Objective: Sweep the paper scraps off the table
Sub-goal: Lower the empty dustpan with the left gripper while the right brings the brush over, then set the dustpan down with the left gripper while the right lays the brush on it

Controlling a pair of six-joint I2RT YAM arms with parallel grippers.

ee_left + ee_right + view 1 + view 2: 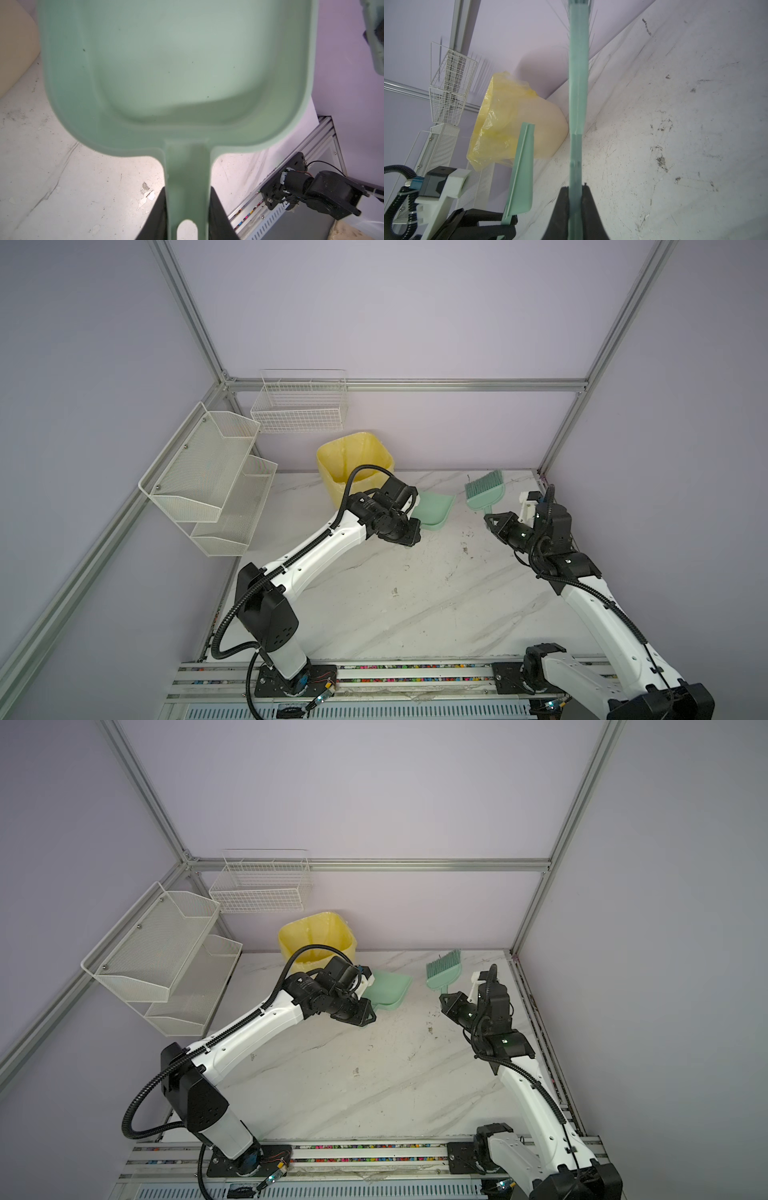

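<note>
No paper scraps show in any view. The white marble table [415,605] carries only scuffs and dark specks. My left gripper [188,191] is shut on the handle of a green dustpan [187,72], whose pan holds nothing but a few specks. In both top views the dustpan [434,510] [388,988] sits just right of the yellow-lined bin [353,460]. At the back right, my right gripper [575,189] [492,522] is shut on the handle of a green brush [577,104] [484,489], bristles pointing at the back wall.
A white wire basket [299,406] hangs on the back wall, and a two-tier mesh shelf [208,477] is fixed on the left wall. Aluminium rails [374,672] edge the table's front, with small coloured bits in their slots.
</note>
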